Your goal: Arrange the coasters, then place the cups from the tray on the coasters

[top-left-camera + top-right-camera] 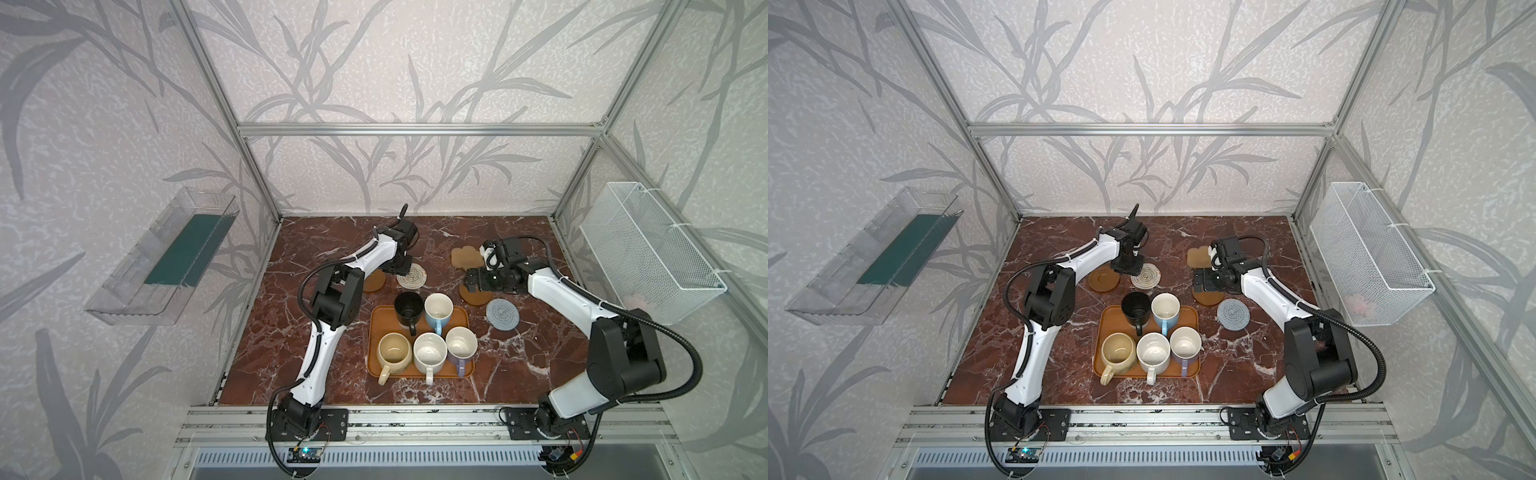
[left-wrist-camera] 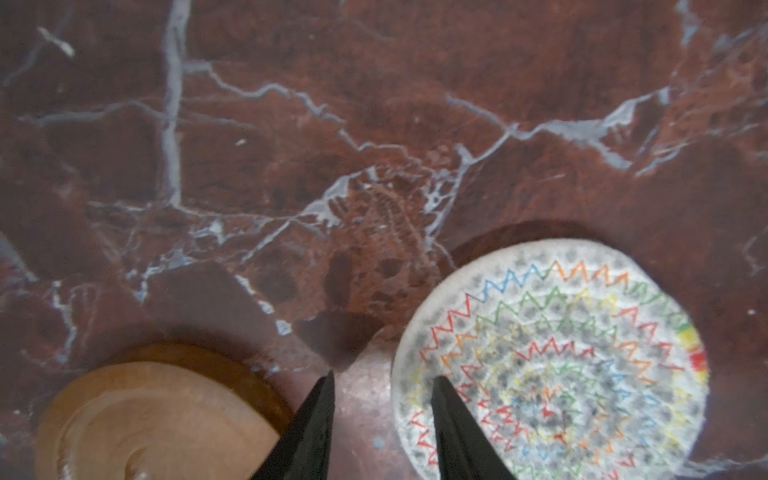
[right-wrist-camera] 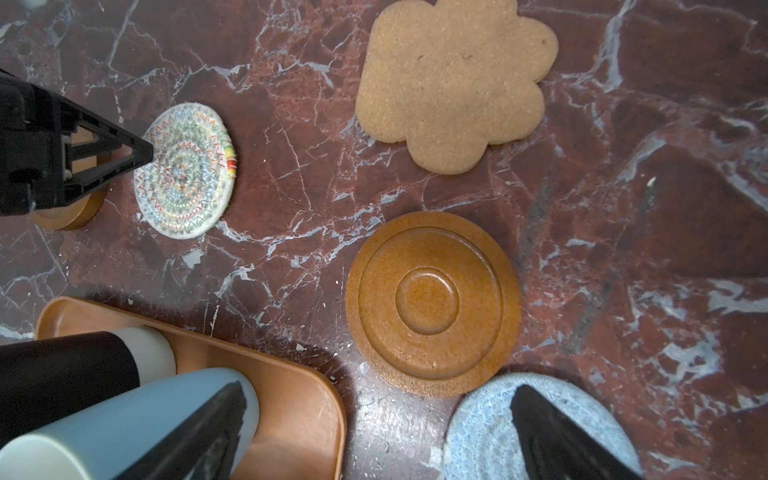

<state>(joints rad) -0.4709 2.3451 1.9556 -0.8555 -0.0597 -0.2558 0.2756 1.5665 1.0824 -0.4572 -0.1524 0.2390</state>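
Reaching down with left gripper [image 2: 382, 382], jaws narrowly parted astride beige woven coaster [image 2: 552, 365] rim, grip impossible to tell; hovering with right gripper [image 3: 379, 388] wide open, empty, near brown disc [image 3: 432, 303]

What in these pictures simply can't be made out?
- Pinkish thing in the wire basket: both top views, blurred behind mesh.
- Brown coaster nearest the left arm: in a top view, half hidden by it.
- Flower coaster: both top views, edge under the right arm.
- Left gripper straddles the woven coaster's rim; grip unclear, left wrist view.
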